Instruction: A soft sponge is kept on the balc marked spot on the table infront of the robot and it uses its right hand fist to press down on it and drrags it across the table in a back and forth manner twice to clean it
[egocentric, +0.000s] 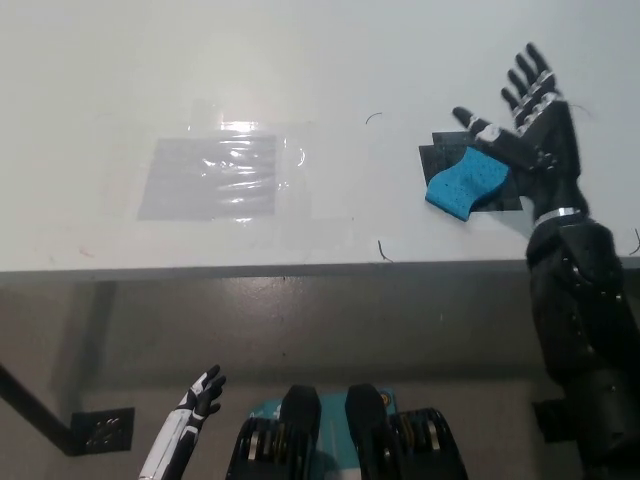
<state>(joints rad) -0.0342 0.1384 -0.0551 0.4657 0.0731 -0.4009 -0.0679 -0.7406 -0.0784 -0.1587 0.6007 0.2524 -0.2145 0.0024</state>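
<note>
While the right hand (522, 125) is held spread and empty above the black mark (497, 193), the blue sponge (465, 184) just below-left, mostly on it, could be missed by a fist.

Table: we see a white table (300, 60) filling the upper half of the view, from nine o'clock across to three o'clock.
Table edge: its front edge runs level just below the middle.
Light: a bright glare sits on a patch of clear tape (215, 178) at about ten o'clock.
Marks: we note small dark curved marks (381, 250) near the centre.
Floor: a grey floor (300, 330) lies below, toward six o'clock.
Floor plate: a dark square plate (100, 432) lies at seven o'clock.
</note>
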